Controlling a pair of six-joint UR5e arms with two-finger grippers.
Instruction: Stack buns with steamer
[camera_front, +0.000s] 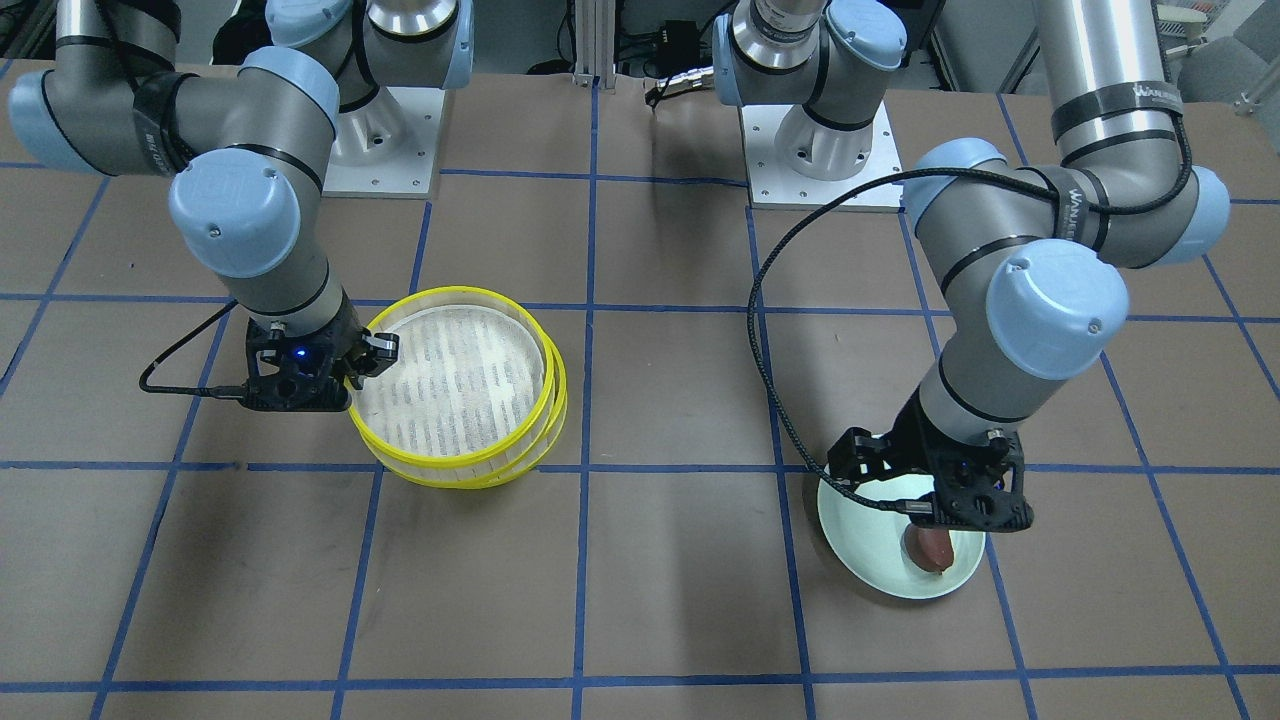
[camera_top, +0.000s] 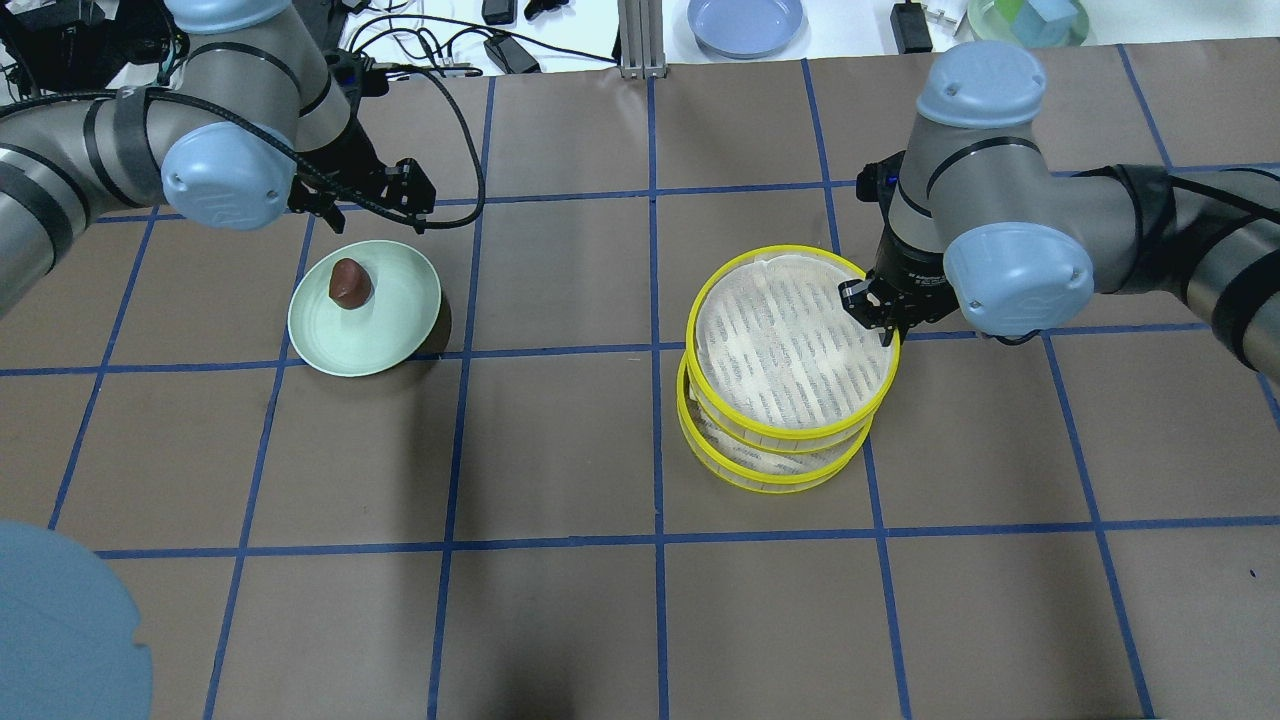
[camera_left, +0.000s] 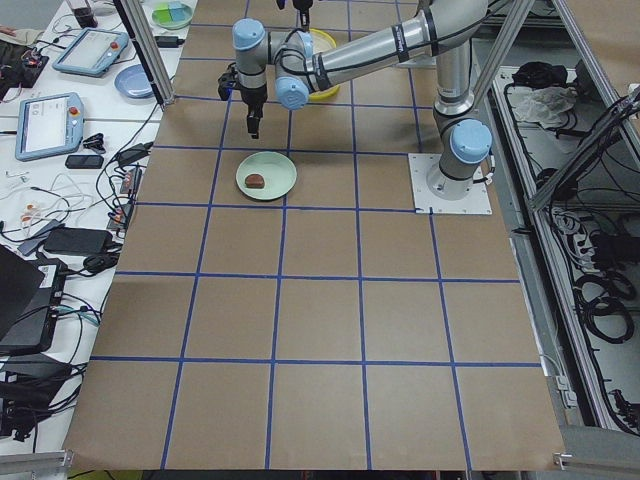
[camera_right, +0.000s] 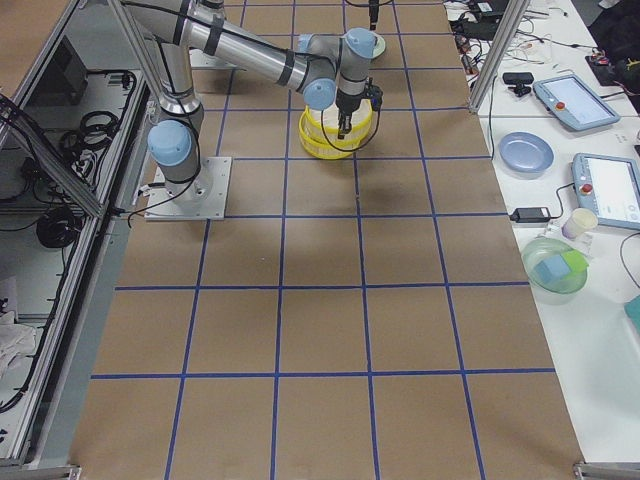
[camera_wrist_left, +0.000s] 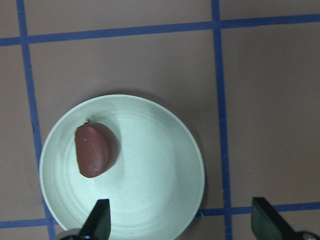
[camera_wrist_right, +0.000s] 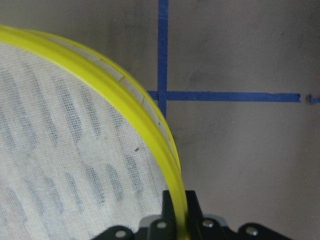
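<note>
A: Yellow-rimmed round white-mesh upper steamer tray is pinched at its rim by the right gripper, jaws clamped on it. It sits off-centre over the lower yellow-rimmed steamer tray, shifted toward that gripper
B: Left gripper?
A: Jaws spread wide, empty, above the pale green round plate, well apart from the lower tray. Dark reddish-brown oval sweet potato lies on the plate near its rim. Cream-white bun shows in no view
B: Risks?
A: One-edge pinch, so the upper tray could tilt or slip, or catch the lower tray's rim and drag it
B: Room?
A: Bare brown table all round the lower tray, arms well apart, clash unlikely
</note>
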